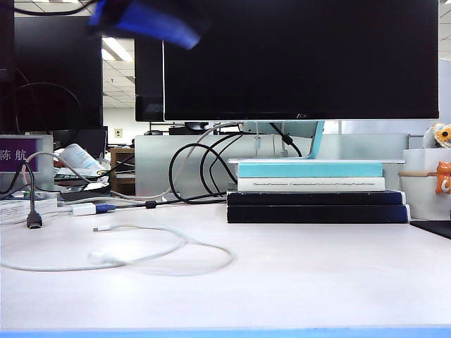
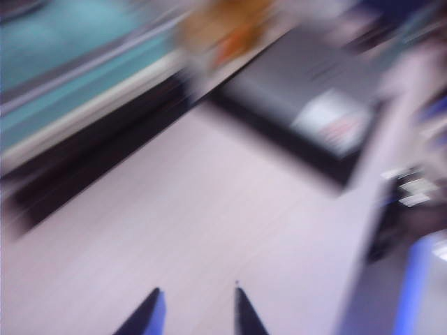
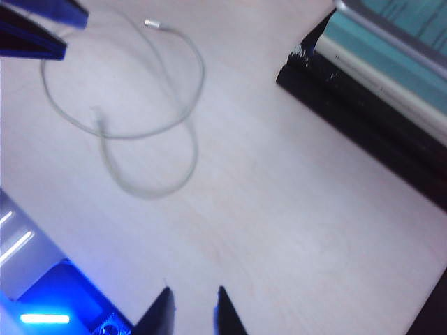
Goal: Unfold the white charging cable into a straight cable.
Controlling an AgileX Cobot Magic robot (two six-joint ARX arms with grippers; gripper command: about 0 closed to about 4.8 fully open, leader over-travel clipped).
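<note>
While the white charging cable point(image 1: 141, 255) lies looped on the table point(image 1: 303, 274), left of the stacked books point(image 1: 313, 193), the left gripper point(image 2: 197, 307) is held above bare tabletop, fingers apart, empty. The right gripper point(image 3: 193, 307) is angled down, narrowly parted, nothing held, well apart from the cable.

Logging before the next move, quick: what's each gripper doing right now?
Left gripper: jaws apart, empty, above bare table.
Right gripper: jaws slightly apart, empty, away from the white charging cable.
</note>
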